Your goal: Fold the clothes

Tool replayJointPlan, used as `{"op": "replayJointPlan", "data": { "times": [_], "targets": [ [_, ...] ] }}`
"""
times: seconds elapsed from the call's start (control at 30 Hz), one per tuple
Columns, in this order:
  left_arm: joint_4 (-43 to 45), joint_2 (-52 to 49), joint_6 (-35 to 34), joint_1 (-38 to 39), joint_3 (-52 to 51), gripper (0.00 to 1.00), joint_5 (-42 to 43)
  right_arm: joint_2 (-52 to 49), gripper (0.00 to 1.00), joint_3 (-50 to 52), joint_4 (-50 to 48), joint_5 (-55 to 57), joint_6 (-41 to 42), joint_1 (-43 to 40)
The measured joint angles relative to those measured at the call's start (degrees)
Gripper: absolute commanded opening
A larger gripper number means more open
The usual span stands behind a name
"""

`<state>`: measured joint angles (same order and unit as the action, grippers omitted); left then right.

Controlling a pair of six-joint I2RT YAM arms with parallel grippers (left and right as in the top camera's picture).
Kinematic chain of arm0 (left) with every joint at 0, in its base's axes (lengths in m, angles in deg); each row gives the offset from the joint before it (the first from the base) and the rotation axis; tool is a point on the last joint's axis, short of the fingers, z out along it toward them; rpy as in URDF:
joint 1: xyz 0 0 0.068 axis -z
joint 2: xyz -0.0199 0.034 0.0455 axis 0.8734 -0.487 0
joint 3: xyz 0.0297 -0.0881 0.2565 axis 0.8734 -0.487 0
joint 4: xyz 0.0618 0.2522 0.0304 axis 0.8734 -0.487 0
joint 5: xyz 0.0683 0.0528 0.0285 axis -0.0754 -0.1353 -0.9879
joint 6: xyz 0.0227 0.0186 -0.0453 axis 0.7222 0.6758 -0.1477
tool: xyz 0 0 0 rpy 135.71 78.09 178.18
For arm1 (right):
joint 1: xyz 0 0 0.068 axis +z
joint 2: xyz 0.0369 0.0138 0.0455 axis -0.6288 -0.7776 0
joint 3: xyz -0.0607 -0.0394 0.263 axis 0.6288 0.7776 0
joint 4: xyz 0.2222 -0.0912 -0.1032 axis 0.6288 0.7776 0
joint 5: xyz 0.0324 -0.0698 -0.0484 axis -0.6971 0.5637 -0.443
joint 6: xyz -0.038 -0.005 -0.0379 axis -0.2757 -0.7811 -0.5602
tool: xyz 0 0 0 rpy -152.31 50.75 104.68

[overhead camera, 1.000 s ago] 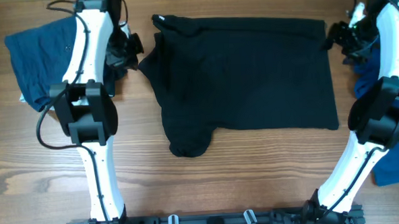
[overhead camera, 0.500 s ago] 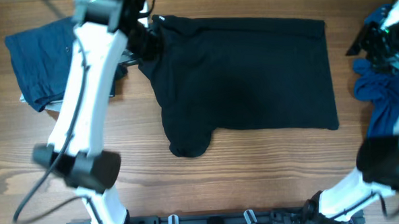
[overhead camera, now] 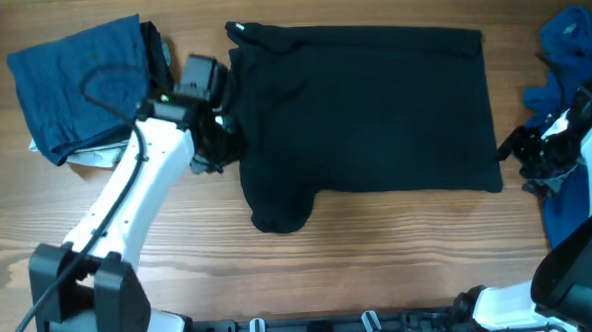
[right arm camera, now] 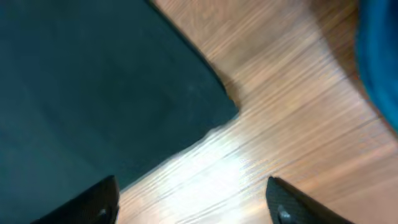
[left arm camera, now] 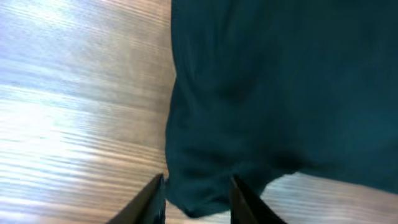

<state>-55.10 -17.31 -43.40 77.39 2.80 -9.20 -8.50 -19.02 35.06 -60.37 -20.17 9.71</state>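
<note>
Black shirt (overhead camera: 364,108) is lying flat mid-frame on the table (overhead camera: 380,257). Left tool (overhead camera: 218,147) is hovering over its left edge, parted and gripping nothing. Right tool (overhead camera: 524,162) is gaping empty beside the lower-right corner, probably lining up opposite grabs for a fold. Blue clothes (overhead camera: 67,81) are sitting aside, upper left.

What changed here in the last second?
The left gripper and right gripper swung from the far corners of the black shirt toward the near side; both are open, left at its left edge, right by its near right corner. Shirt and blue garments look unmoved.
</note>
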Motion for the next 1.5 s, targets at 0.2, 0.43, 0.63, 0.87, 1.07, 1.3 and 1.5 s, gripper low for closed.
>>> {"op": "replayJointPlan", "data": {
  "times": [0.2,0.43,0.63,0.87,1.07,1.3,1.5],
  "targets": [
    [6.75,0.00,-0.85,-0.02,-9.84,0.58,5.18,0.13,0.52,8.04,-12.24,-0.39,3.23,0.00],
    [7.37,0.02,-1.27,-2.93,-13.49,0.57,7.56,0.11,0.53,15.61,-19.21,0.72,4.09,0.00],
    [11.54,0.07,-1.25,-3.21,-18.75,0.56,10.73,-2.12,0.53,16.04,-22.69,1.84,4.11,0.00],
    [13.70,0.17,1.66,-3.21,-21.51,0.56,15.80,-3.04,0.51,15.85,-23.26,2.05,4.31,0.00],
    [14.36,0.20,4.28,-3.21,-23.26,0.57,18.78,-3.26,0.64,15.34,-23.26,1.84,4.50,0.33],
    [18.62,0.22,4.63,-3.15,-26.05,0.61,19.85,-3.56,0.45,15.15,-23.21,4.20,4.46,1.97],
    [20.46,0.22,4.44,-0.44,-26.05,0.05,20.33,-3.96,0.04,15.15,-22.93,4.37,4.68,1.97]
  ]
}}
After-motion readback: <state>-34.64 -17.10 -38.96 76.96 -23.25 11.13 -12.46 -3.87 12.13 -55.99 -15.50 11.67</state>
